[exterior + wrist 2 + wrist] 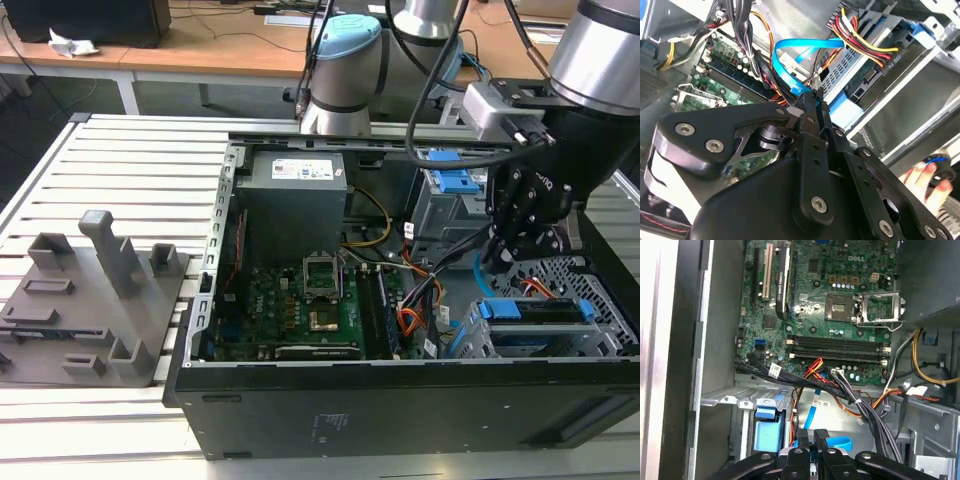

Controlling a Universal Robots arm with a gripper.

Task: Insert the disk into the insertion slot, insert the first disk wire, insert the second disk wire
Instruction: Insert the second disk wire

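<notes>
While the disk (pixel 535 312) already sits in the insertion slot (pixel 600 345) of the open computer case (pixel 400 410), the gripper (pixel 812 97) pinches a blue flat cable (pixel 790 50) just beside it.

Even, soft daylight fills the room around me; in the exterior view the white slatted table (pixel 120 150) is bright and washed out while the inside of the computer case (pixel 400 400) sits darker. In the second wrist view my own black gripper (pixel 812 102) looms large and sharp. In the first wrist view the motherboard (pixel 825 300) is crisp and evenly lit.
</notes>
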